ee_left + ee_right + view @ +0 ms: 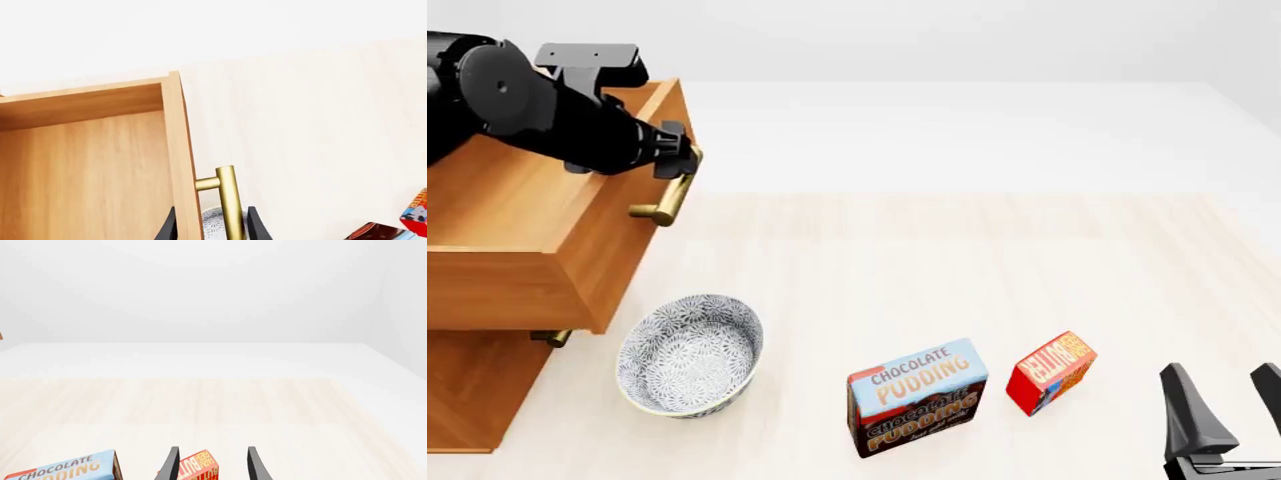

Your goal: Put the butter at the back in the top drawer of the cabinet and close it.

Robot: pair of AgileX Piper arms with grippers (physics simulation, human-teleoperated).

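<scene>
Butter (1052,371) box reads "BUTTER"; neighbour (917,396) reads "CHOCOLATE PUDDING".

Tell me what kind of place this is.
Likely a simulated tabletop test scene, not a real room: blank white surroundings, a pale wood table, and only a cabinet, a bowl and two food boxes.

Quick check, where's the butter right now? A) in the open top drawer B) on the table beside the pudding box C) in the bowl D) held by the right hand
B: the butter stands on the table just right of the pudding box, with the right hand open and apart from it.
</scene>
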